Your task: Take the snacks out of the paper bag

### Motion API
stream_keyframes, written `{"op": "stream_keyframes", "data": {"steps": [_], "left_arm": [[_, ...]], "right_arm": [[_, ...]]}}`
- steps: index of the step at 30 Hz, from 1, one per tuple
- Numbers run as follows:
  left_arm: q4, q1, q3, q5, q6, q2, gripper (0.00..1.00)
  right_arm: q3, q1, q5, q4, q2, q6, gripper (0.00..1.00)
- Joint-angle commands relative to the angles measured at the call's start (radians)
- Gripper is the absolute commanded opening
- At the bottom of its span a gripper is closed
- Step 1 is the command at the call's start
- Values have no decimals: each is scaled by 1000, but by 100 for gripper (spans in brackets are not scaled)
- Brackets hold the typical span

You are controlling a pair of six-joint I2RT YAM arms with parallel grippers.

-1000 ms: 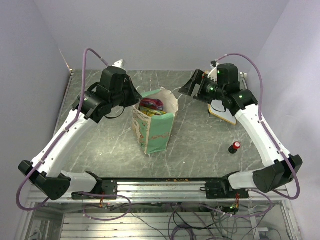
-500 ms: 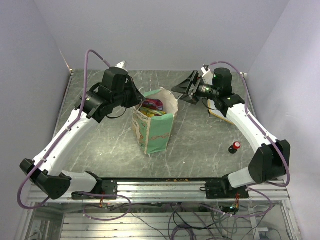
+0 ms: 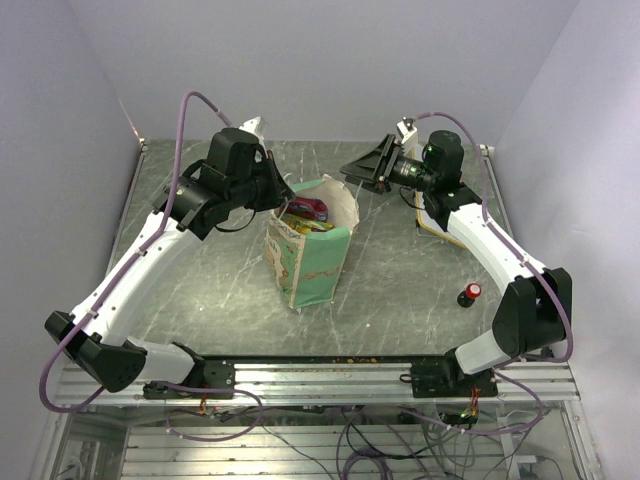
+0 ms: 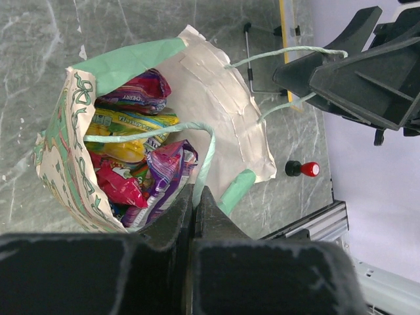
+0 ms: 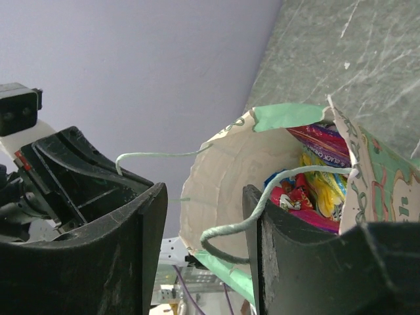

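Near the middle of the grey marbled counter point(image 3: 400, 285) we see the mint-green paper bag point(image 3: 318, 262), standing upright with its mouth open. Inside it lie the snacks point(image 4: 134, 95), shiny packets in purple, yellow, red and green, heaped to just below the rim. At the bag's left rim sits the left gripper point(image 4: 196, 191). Its jaws are pressed together on one pale string handle. That handle arches over the packets. On the far right side of the bag, the right gripper point(image 3: 357, 177) hangs above the counter, just beside the rim and clear of the paper. Its jaws are partly open, and the other string handle stretches from the bag into the gap between them; we cannot tell whether the string rests on a finger. Well apart from the bag, toward the counter's right side, stands a small black knob point(image 3: 469, 294) with a red cap.
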Motion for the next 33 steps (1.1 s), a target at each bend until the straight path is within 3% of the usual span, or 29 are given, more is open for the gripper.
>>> {"op": "stream_keyframes", "data": {"steps": [1, 5, 10, 24, 27, 30, 32, 33], "left_arm": [[55, 7, 29, 65, 11, -9, 7], [73, 7, 8, 78, -14, -10, 7], [94, 7, -41, 71, -64, -45, 7], [109, 7, 12, 50, -53, -38, 7], [112, 7, 8, 42, -64, -46, 7], [119, 7, 21, 59, -60, -43, 7], [108, 8, 49, 68, -51, -29, 7], [100, 8, 67, 65, -49, -21, 7]], "right_arm": [[-8, 2, -47, 57, -27, 1, 49], [-32, 1, -45, 168, -8, 63, 50], [49, 16, -81, 184, 52, 126, 52], [88, 59, -82, 313, 108, 236, 50], [134, 70, -84, 331, 121, 254, 42], [177, 70, -76, 333, 127, 250, 21], [207, 69, -59, 292, 124, 230, 0], [223, 68, -48, 259, 121, 214, 0]]}}
